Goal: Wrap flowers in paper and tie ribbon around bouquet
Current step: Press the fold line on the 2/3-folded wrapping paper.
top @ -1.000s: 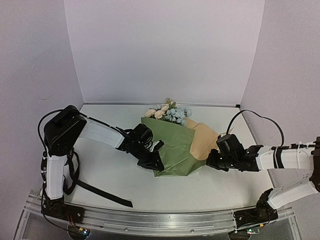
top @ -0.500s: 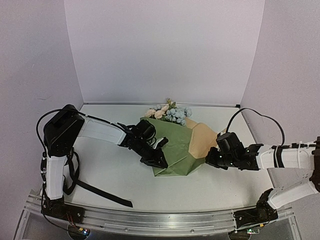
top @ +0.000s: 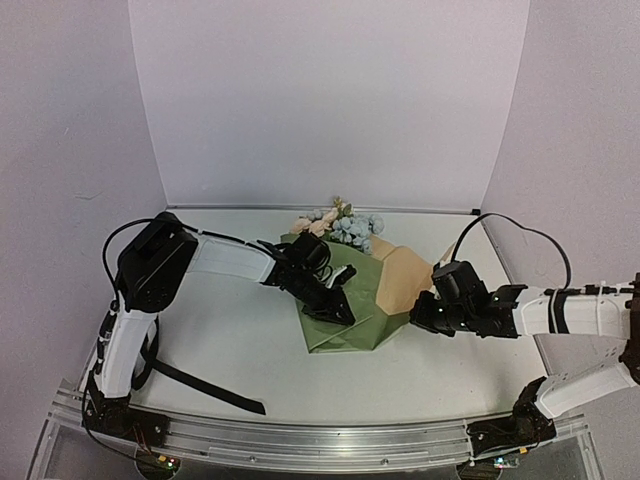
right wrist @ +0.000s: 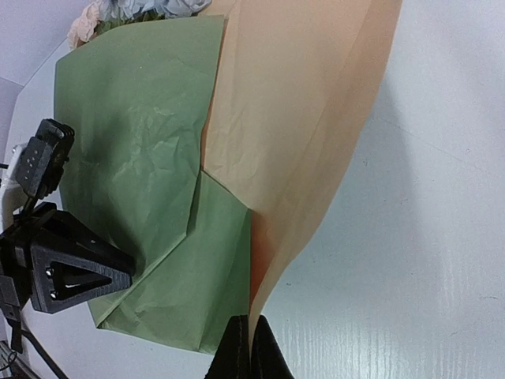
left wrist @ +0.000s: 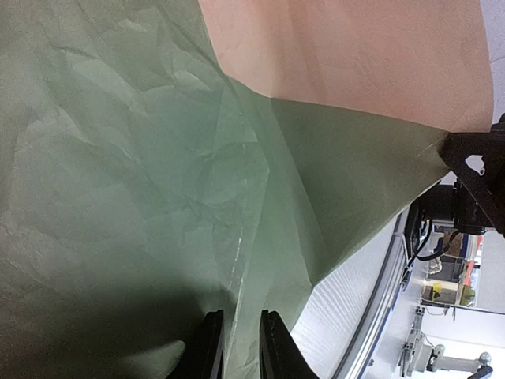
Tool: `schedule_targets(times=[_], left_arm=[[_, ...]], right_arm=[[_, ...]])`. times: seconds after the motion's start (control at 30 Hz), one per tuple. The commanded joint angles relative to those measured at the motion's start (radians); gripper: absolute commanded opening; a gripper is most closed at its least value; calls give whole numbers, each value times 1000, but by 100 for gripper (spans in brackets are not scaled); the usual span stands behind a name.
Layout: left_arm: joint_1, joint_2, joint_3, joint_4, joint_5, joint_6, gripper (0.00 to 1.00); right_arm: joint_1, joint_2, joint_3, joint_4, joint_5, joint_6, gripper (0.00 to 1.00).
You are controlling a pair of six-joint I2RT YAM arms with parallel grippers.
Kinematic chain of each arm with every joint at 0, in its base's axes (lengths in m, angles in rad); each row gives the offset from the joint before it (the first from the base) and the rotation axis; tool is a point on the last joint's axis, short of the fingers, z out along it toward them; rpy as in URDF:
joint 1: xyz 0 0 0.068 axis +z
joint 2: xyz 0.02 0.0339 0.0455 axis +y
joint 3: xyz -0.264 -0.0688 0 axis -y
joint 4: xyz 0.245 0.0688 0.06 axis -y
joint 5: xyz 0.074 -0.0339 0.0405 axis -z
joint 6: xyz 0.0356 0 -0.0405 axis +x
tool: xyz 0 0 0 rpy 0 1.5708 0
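Mid-table, toward the far edge, the paper (top: 368, 322) is seen folded partway over the flowers (top: 338, 222). Blooms show at the far end, and the bundle's long axis runs approx. from far edge to near edge. The tan flap on the R side is pinched at its edge by the right gripper (top: 418, 318), jaws fully closed on it, and is held lifted off the table (top: 230, 340). The next fold is judged to go leftward across the green, so the work lies to the left of that gripper. The left gripper (top: 340, 305) is set on the green flap w/ jaws a sliver apart; whether a fold is nipped can't be told. The ribbon (top: 205, 386) lies by the near-left corner, well apart, nearer the L arm, and is shown only from the top. The closed pinch is made plain by the R wrist cam, the finger gap by the L wrist cam.
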Motion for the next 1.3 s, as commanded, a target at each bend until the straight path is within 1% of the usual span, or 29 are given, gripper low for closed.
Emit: schedule_targets(times=[0.0, 0.07, 0.13, 0.3, 0.5, 0.63, 0.77, 0.93, 1.1, 1.17, 1.27], left_arm=[[1, -81, -2, 5, 4, 27, 19], [3, -101, -17, 12, -20, 29, 21], [5, -96, 0, -8, -38, 37, 21], [5, -6, 73, -32, -15, 52, 17], [-10, 84, 179, -59, 18, 74, 17], [-14, 109, 174, -64, 19, 77, 17], [-23, 153, 183, -89, 30, 86, 17], [-29, 175, 181, -120, -4, 93, 17], [-33, 173, 167, -149, -66, 105, 18], [-33, 161, 156, -146, -67, 113, 17], [-33, 116, 139, -130, -44, 132, 18]], right_arm=[[6, -5, 43, -14, 15, -8, 0], [6, -2, 42, -14, 16, -7, 0], [6, -4, 40, -14, 20, -5, 0], [6, -7, 63, -17, 17, -14, 0], [6, -5, 124, -53, -14, -32, 0], [6, -24, 151, -80, -34, -42, 0], [6, -25, 191, -83, -94, -36, 0], [8, -9, 216, -56, -168, 8, 0], [15, 19, 241, -24, -217, 36, 0], [17, 19, 244, -23, -214, 36, 0], [17, 7, 233, -80, -175, 29, 0]])
